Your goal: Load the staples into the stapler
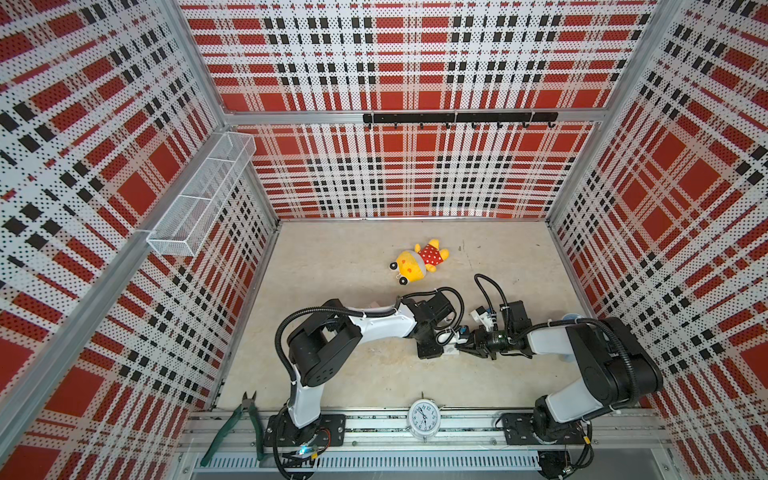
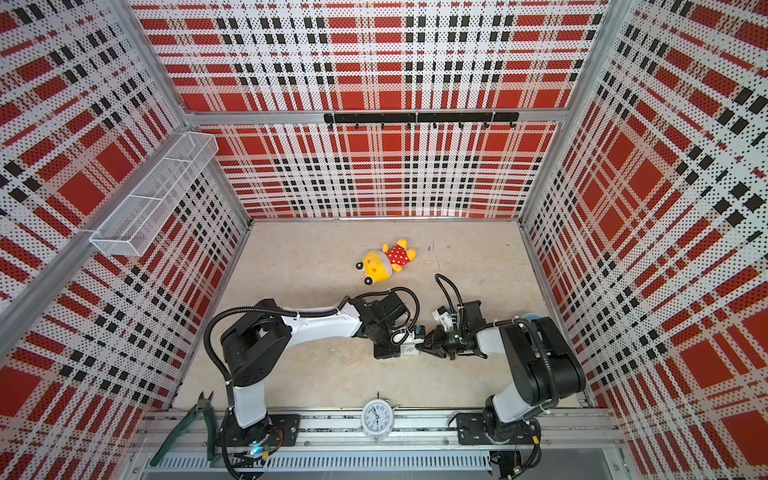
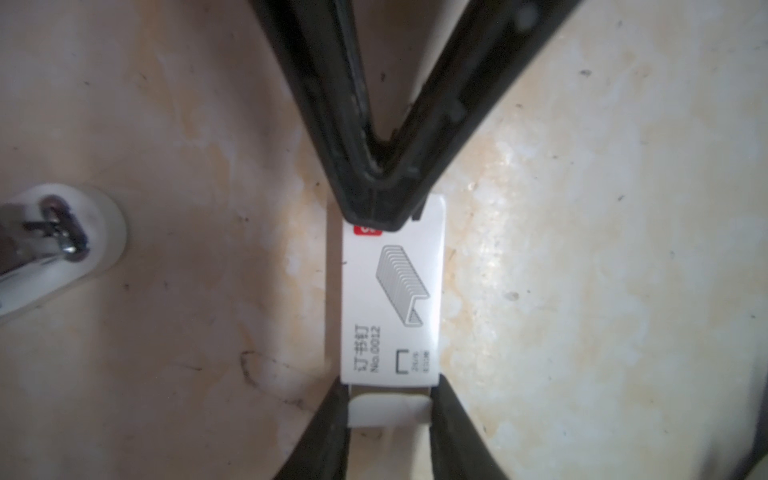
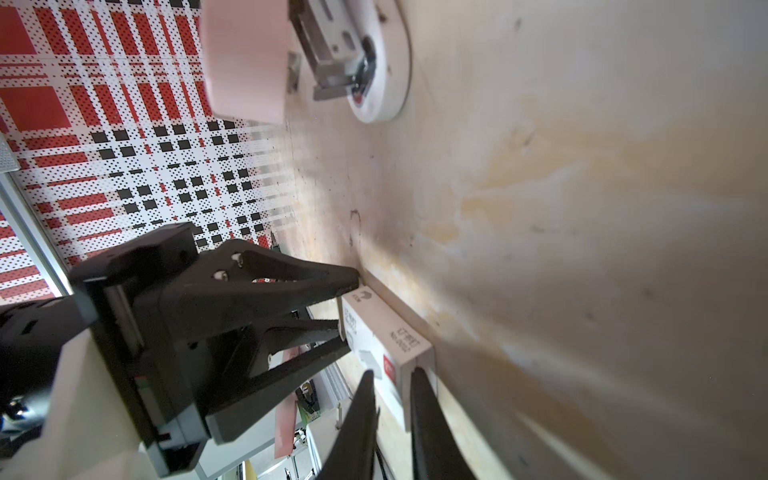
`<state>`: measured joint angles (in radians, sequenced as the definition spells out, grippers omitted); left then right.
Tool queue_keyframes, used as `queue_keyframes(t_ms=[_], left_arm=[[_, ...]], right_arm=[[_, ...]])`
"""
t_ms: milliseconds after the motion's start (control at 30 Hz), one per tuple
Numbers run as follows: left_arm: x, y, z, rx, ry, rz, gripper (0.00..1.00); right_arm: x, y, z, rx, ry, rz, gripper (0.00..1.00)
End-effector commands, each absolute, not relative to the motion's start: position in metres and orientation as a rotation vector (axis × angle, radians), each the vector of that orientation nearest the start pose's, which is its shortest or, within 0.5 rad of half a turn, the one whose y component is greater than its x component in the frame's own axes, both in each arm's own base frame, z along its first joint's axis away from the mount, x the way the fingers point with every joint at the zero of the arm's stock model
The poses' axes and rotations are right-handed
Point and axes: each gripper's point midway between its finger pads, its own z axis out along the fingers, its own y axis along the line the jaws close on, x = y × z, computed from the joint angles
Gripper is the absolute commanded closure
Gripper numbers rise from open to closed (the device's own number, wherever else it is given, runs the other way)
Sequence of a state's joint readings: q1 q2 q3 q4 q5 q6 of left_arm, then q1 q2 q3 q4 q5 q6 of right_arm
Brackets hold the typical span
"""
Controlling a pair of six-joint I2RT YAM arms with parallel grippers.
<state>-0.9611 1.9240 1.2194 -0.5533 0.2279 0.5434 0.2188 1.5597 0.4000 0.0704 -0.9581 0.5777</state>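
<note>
A small white staple box (image 3: 390, 299) with a grey staple print lies on the beige table between both grippers. My left gripper (image 3: 388, 390) is shut on one end of it, fingers on either side. From the opposite end my right gripper (image 4: 392, 374) is shut on the box's (image 4: 386, 332) open end, pinching its wall. In both top views the two grippers meet at the box (image 1: 451, 351) in mid-table. The staples themselves are hidden. The stapler (image 4: 353, 62), with a white base, metal channel and raised pink top, lies a little away from the box (image 3: 54, 245).
A yellow plush toy (image 1: 419, 259) lies further back on the table. An alarm clock (image 1: 424, 417) and green pliers (image 1: 241, 419) sit on the front rail. A wire basket (image 1: 199, 195) hangs on the left wall and a hook rail (image 1: 457, 118) on the back wall.
</note>
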Motion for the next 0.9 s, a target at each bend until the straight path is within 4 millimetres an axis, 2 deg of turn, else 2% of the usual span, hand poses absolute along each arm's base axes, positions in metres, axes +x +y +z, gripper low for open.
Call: queue_keyframes(t_ms=[0,500,867], left_arm=[[0.2034,-0.3648,0.0142,1.992,2.051,-0.423,0.66],[0.2044,-0.3715,0.0196,1.974,2.036,-0.437,0.66],[0.2063,-0.3666,0.0225,1.975,2.033,-0.42,0.66]], right_arm=[[0.2139,0.1943,0.0238,0.118,2.671,1.552,0.83],[0.2125,0.1953,0.0207,0.12,2.683,1.556,0.85],[0.2139,0.1945,0.0201,0.123,2.684,1.542,1.0]])
